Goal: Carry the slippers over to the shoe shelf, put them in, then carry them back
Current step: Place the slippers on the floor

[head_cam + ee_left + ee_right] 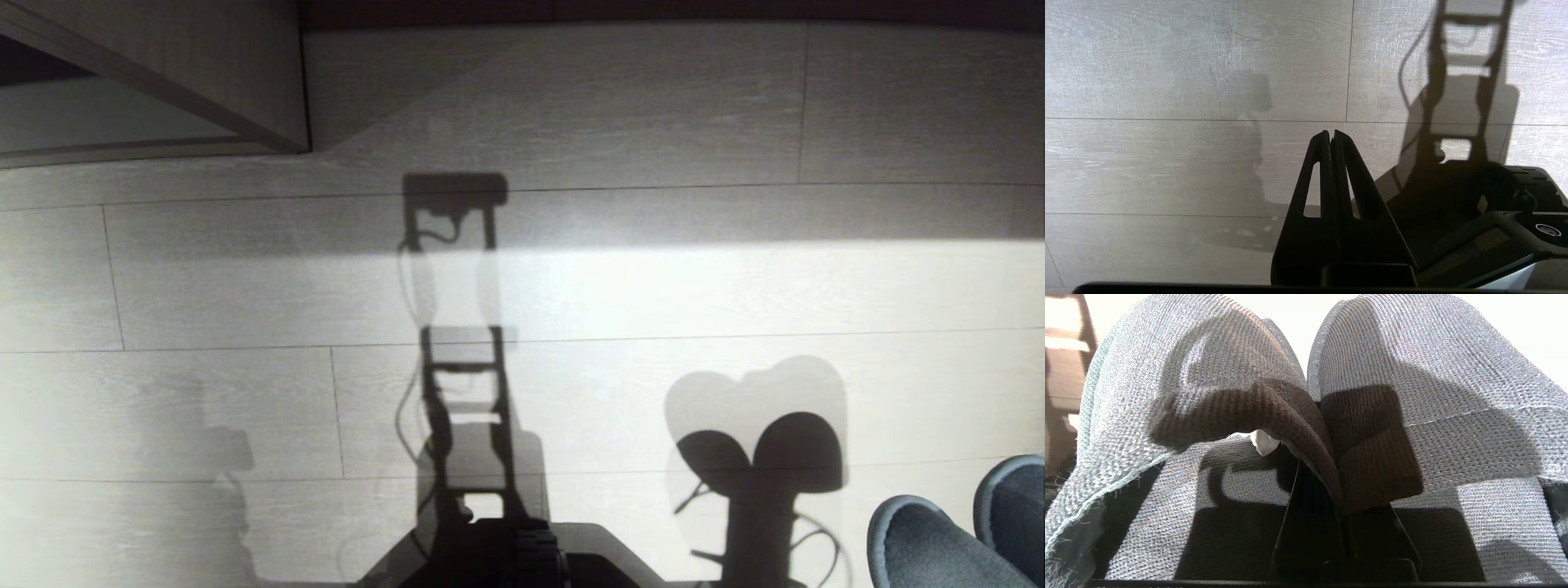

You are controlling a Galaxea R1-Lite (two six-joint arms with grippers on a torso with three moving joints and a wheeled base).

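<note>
The slippers are a grey-blue woven pair. Their toes (931, 547) show at the bottom right corner of the head view, held above the floor. In the right wrist view they fill the picture side by side, one slipper (1167, 355) next to the other (1412, 347). My right gripper (1337, 490) is shut on their two inner collar edges, pinched together, and its fingertips are hidden under the fabric. My left gripper (1330, 132) hangs shut and empty over the floor. I cannot make out the shoe shelf with certainty.
A pale wood furniture corner (204, 90) stands at the far left of the head view. Pale plank floor (653, 286) lies ahead, crossed by a bright band of light and my own shadow. My dark base (522, 555) shows at the bottom edge.
</note>
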